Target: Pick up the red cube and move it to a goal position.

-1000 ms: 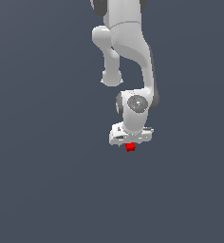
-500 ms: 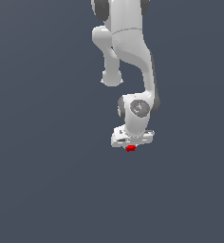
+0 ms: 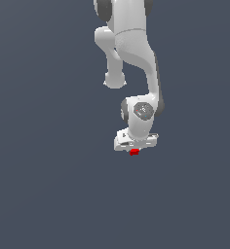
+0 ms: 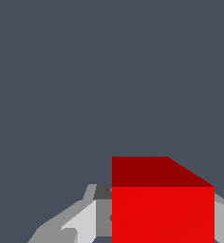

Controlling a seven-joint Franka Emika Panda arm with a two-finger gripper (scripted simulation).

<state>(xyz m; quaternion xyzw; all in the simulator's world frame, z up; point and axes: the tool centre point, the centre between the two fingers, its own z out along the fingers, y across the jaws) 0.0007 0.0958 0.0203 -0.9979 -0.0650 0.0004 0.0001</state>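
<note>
The red cube (image 3: 134, 152) shows as a small red patch just under the white hand of my arm in the exterior view. In the wrist view the red cube (image 4: 162, 209) is large and sits between the two grey fingers (image 4: 78, 225), which press against its sides. My gripper (image 3: 134, 149) is shut on the cube; in the wrist view the gripper (image 4: 161, 223) has the cube filling the gap between its fingertips. The hand hides only the upper part of the cube in the exterior view. I cannot tell how high the cube is above the floor.
The plain dark grey-blue floor (image 3: 44, 185) lies all around the arm. The white arm (image 3: 131, 53) comes down from the top of the exterior view. No other objects or goal marker show.
The wrist and hand have shifted slightly downward in the exterior view. Less of the red cube shows under the hand than a second ago.
</note>
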